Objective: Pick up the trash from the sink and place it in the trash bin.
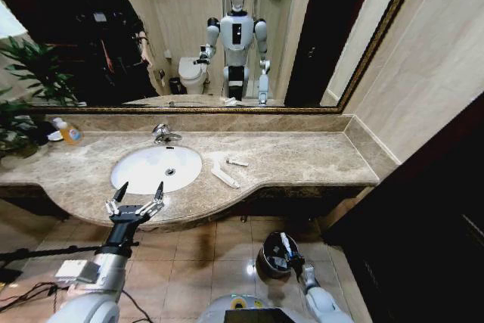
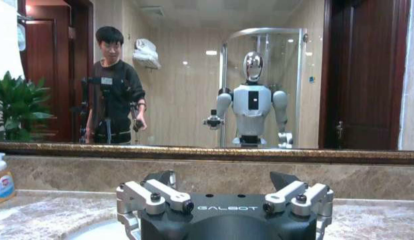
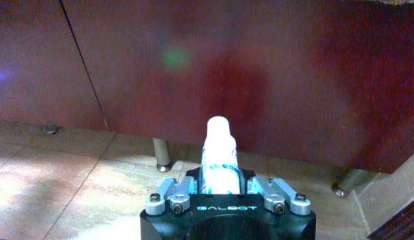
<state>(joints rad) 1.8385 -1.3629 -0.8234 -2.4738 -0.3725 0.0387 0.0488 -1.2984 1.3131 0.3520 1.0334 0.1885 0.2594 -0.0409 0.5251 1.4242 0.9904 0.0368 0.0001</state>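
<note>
Brown marble counter ahead; my right gripper (image 3: 222,186) is releasing a white tube (image 3: 218,155) over the trash bin (image 1: 270,261); left gripper (image 1: 138,200) spread by the sink (image 1: 125,168)

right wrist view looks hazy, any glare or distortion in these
Right wrist view: soft, with coloured flare spots on the dark cabinet front; the white tube in the right gripper looks washed out. Head view: wide-angle bending of the counter, bright glint on the floor tile.

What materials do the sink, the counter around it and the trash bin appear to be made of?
The sink looks like glazed white ceramic, smooth and evenly glossy. The counter seems polished brown marble, mottled and veined. The trash bin appears to be shiny dark metal, given its bright reflections.
</note>
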